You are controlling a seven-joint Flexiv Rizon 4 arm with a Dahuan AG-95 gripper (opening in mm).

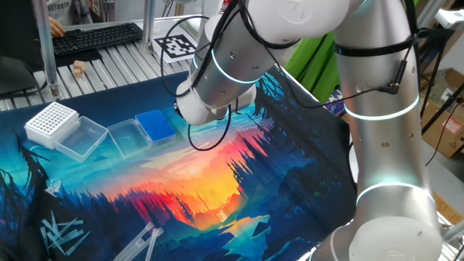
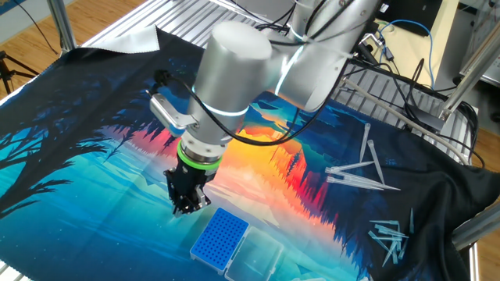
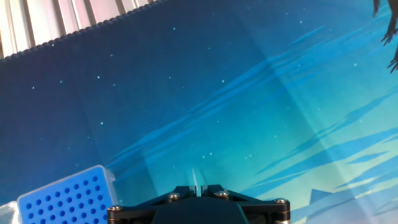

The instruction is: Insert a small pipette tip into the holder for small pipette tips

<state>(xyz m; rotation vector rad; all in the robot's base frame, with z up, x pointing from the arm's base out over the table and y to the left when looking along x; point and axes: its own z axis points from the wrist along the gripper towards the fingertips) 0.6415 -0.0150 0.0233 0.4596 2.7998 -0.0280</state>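
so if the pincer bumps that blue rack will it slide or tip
The blue rack would probably slide rather than tip: it sits low and flat on the mat. It looks like light plastic, so a nudge may shift it. Its open clear lid would likely drag along.

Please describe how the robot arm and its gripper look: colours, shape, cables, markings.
The arm is made of thick, rounded, silver-grey segments with glowing white-cyan rings at the joints. Black cables run along it. A green band sits at the wrist, above a black gripper; its black housing with screws shows in the hand view.
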